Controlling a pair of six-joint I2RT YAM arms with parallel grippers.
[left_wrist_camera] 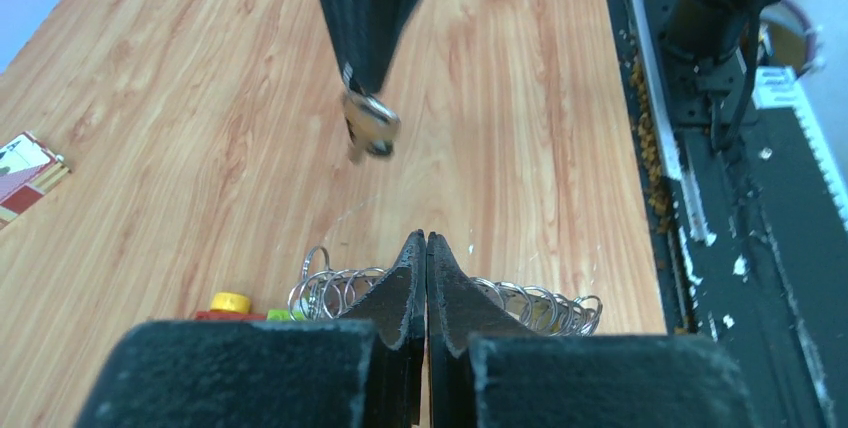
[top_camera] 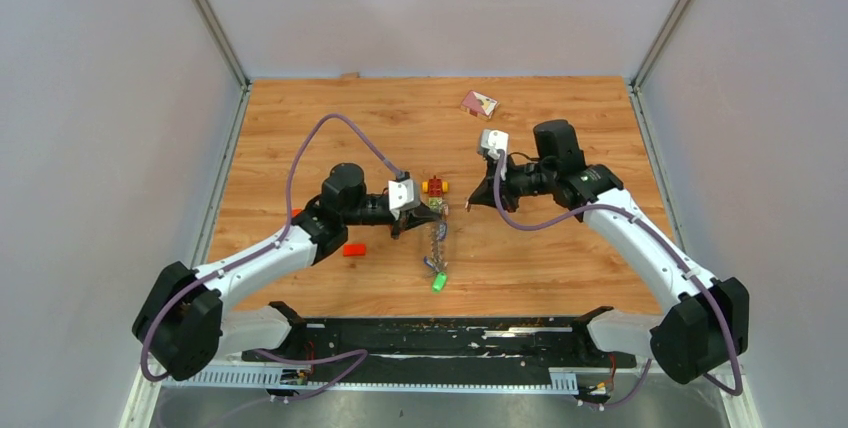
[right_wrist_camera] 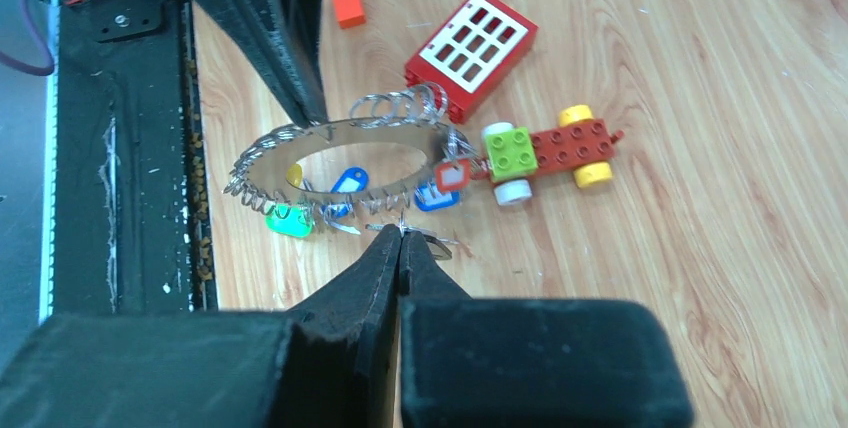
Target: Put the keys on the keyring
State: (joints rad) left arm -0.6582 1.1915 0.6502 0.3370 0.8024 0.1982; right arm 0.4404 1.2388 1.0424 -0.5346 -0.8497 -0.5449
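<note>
The keyring (right_wrist_camera: 350,128) hangs pinched in my left gripper (left_wrist_camera: 425,243) over the table; my right gripper (right_wrist_camera: 400,238), nearby, pinches a key (left_wrist_camera: 370,126). Threading step, I judge: next the key's loop must meet the ring.

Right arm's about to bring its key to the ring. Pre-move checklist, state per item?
1. Left gripper shut on the keyring: ok.
2. Right gripper shut on a loose key: ok.
3. Loose key and keyring apart, gap between them: ok.
4. Toy car clear of the approach: ok; it lies on the table, well below the keyring.
5. A split ring on the keyring opened to take the key: cannot tell, too small.
</note>
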